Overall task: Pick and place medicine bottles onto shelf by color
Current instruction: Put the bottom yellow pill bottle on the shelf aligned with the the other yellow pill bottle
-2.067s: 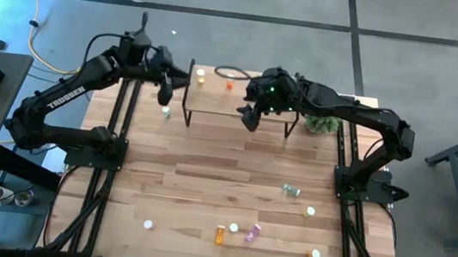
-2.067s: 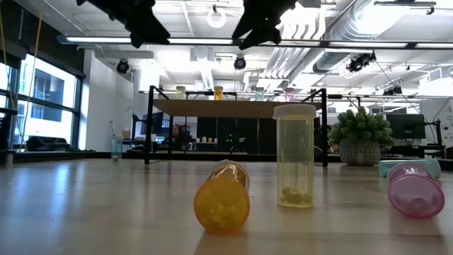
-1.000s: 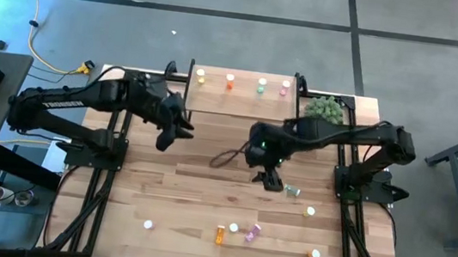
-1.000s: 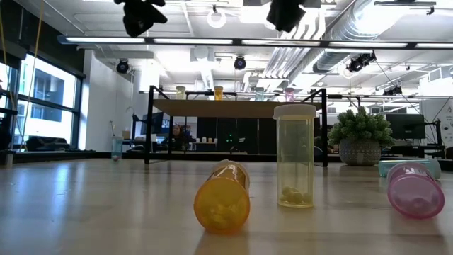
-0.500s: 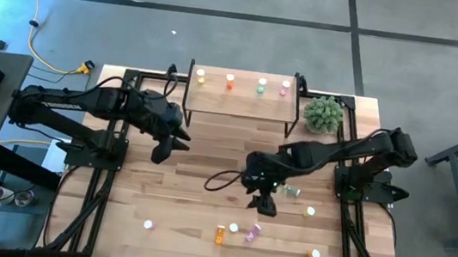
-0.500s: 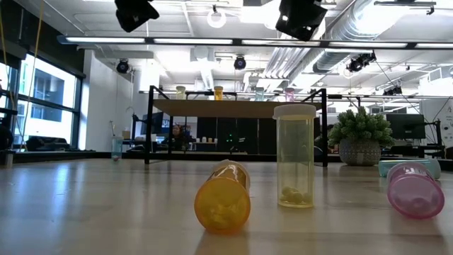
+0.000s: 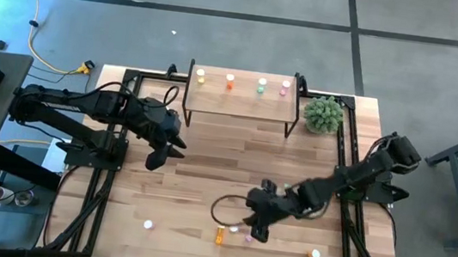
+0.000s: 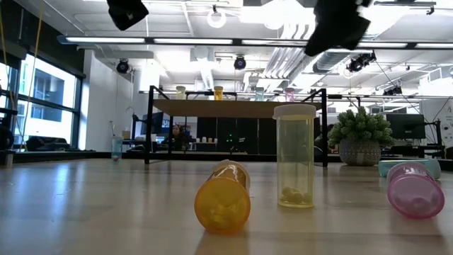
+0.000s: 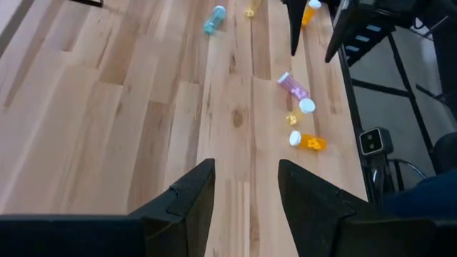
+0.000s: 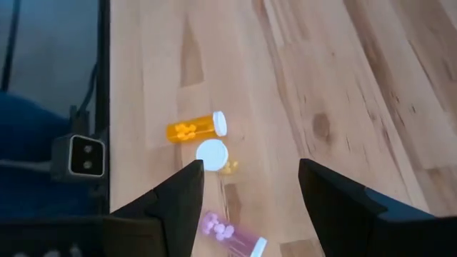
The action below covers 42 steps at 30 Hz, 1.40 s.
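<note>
The shelf (image 7: 240,104) stands at the table's far edge with a yellow (image 7: 200,77), an orange (image 7: 230,80), a green (image 7: 262,84) and a pink bottle (image 7: 285,86) in a row on it. My right gripper (image 7: 255,230) is open above a near-edge cluster: an orange bottle lying on its side (image 10: 191,129), a yellow one upright (image 10: 212,153) and a pink one lying on its side (image 10: 230,233). My left gripper (image 7: 155,159) is open and empty above the left middle of the table. The same cluster shows in the low view: orange (image 8: 223,203), yellow (image 8: 295,161), pink (image 8: 415,188).
A green plant ball (image 7: 323,113) stands right of the shelf. Other bottles stand apart: one at the near left (image 7: 147,223), an orange one at the near right (image 7: 315,254), and a greenish one lying farther off (image 9: 213,18). Black arm frames run along both table sides.
My right gripper has gone from the middle of the table toward the near edge, down over the cluster of three bottles. My left gripper has drifted a fair way toward the near edge. No bottle has moved.
</note>
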Each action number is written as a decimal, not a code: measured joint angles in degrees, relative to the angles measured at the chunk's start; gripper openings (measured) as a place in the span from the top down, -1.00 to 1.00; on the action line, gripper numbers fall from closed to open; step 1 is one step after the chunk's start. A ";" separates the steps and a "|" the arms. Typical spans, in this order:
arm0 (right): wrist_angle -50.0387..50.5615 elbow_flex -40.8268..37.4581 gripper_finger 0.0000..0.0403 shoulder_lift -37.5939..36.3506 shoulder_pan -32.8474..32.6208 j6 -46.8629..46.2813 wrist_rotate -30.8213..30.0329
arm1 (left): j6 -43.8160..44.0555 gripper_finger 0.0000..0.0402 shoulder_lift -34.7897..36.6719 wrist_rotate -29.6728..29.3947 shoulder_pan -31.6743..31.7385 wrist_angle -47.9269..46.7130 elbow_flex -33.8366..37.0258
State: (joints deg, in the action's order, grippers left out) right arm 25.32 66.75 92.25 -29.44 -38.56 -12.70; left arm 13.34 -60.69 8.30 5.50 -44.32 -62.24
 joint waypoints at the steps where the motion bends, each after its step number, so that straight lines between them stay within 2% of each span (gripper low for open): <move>1: -0.42 -0.53 -0.09 0.00 -0.97 -1.27 -1.69 | 0.00 0.28 0.00 -0.02 0.00 0.28 0.00; 7: -2.91 -3.93 -0.09 0.01 -5.94 -6.56 -9.45 | -0.02 0.28 0.00 -2.61 0.09 3.12 0.00; 13: -13.41 -9.96 -0.09 0.01 -8.99 -7.78 -14.01 | -0.02 0.28 0.00 -6.61 0.09 7.16 0.00; 22: -29.39 -19.71 -0.09 0.02 -10.00 -5.74 -14.43 | -0.02 0.28 -0.01 -8.60 0.09 8.64 0.00; 26: -31.77 -21.87 -0.09 0.02 -9.96 -3.23 -15.48 | -0.04 0.28 -0.02 -9.01 0.09 8.64 0.00; 34: -36.48 -23.66 -0.09 1.54 -9.52 3.59 -16.02 | -0.02 0.28 -0.04 -9.01 0.09 8.61 0.00; 37: -41.69 -23.64 -0.09 4.28 -8.89 6.80 -12.86 | -0.02 0.28 -0.04 -9.03 0.09 8.61 0.00; 42: -44.67 -23.40 -0.09 7.10 -8.77 8.56 -12.71 | -0.02 0.28 -0.04 -11.35 0.09 8.57 0.00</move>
State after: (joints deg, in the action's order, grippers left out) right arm -19.35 43.35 99.35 -38.21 -30.01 -25.41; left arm 13.32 -60.73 -3.05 5.58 -35.75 -62.24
